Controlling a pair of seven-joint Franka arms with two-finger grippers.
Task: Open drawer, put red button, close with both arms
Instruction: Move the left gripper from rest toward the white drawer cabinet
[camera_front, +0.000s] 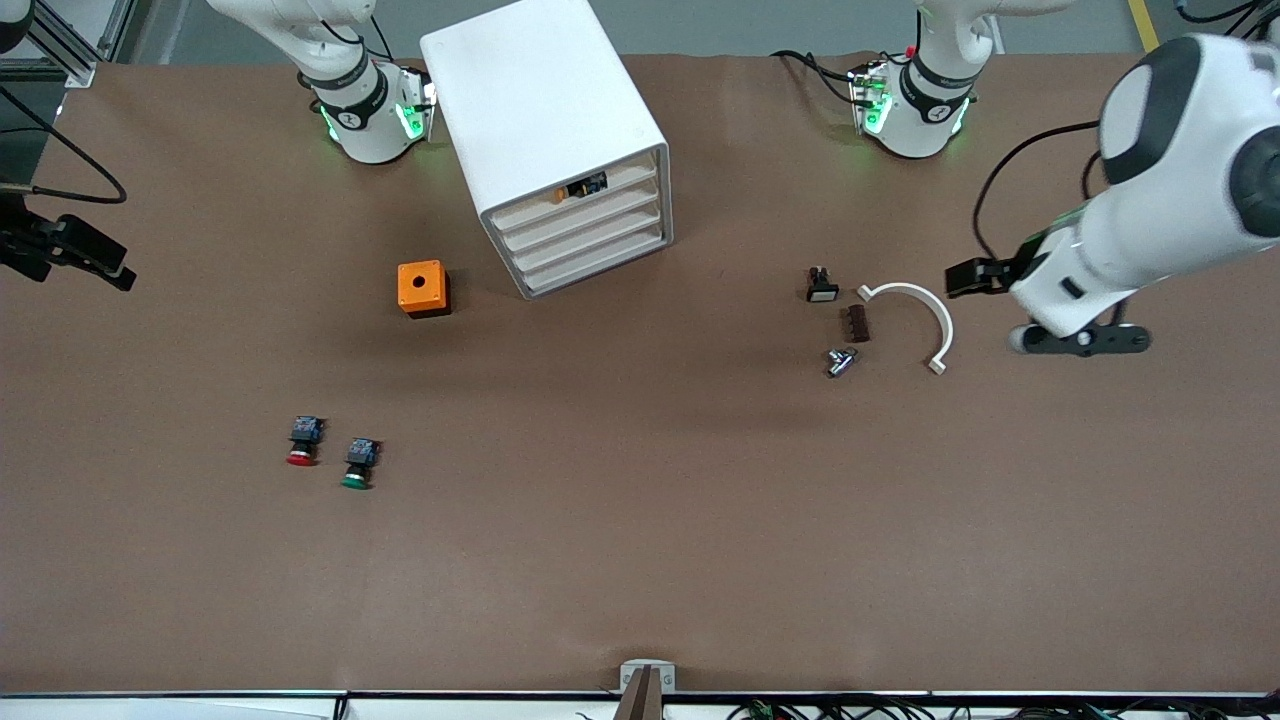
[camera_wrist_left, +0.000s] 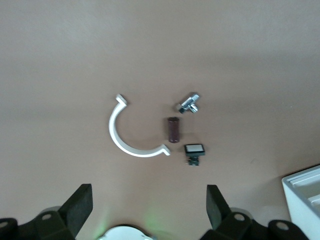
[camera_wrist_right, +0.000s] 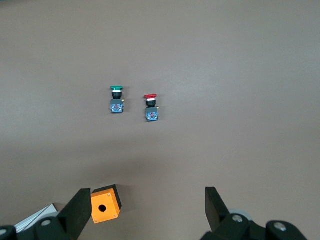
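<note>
Drawer (camera_front: 582, 219) was shut. Red button (camera_front: 303, 440) lay on desk (camera_front: 640, 520), at 5 o'clock from right pincer (camera_wrist_right: 145, 212). Right arm was nearer. Both pincers spread, empty; left pincer (camera_wrist_left: 150, 210) was over white ring (camera_wrist_left: 131, 131).

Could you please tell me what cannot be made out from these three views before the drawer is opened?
- Right gripper: front view's edge cuts it off; only its open fingers show in the right wrist view.
- Top drawer's item: orange and black, too small to identify in the front view.
- The drawer: contents hidden; the front view shows only its front.
- Cabinet: left wrist view's edge cuts it to a corner.
</note>
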